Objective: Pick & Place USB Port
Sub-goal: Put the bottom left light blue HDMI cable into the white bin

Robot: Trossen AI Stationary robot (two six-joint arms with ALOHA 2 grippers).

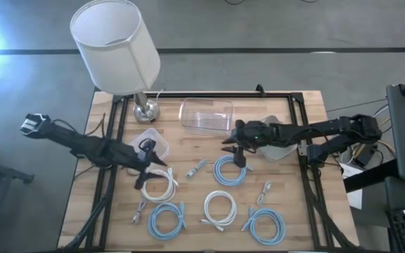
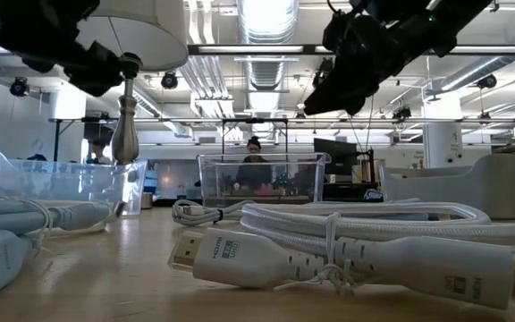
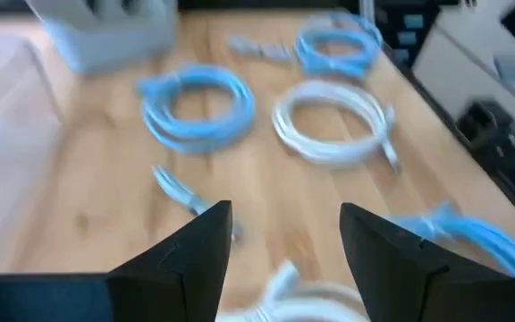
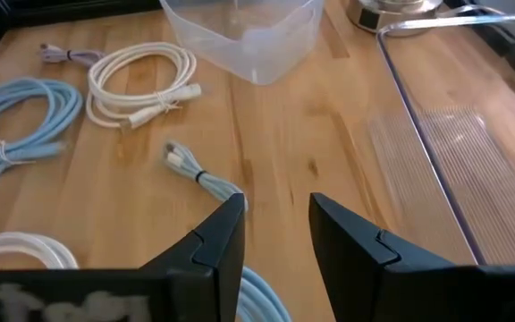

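A short grey cable piece with a plug [image 1: 197,169] lies flat on the wooden table between a white coil [image 1: 157,184] and a blue coil [image 1: 229,171]; the right wrist view shows it too [image 4: 199,174]. My left gripper [image 1: 143,166] hovers open above the white coil's left part [image 3: 284,295], its fingers pointing more sideways than down. My right gripper [image 1: 238,151] is open above the blue coil's far rim [image 4: 262,300], to the right of the short piece. In the low view both grippers hang well above the tabletop.
More tied coils lie near the table's near edge: blue [image 1: 167,219], white [image 1: 220,209], blue [image 1: 267,225]. A clear bin [image 1: 206,116], a small clear tub [image 1: 153,143] and a lamp [image 1: 114,42] stand toward the far edge. A pale tray [image 1: 280,149] sits under my right arm.
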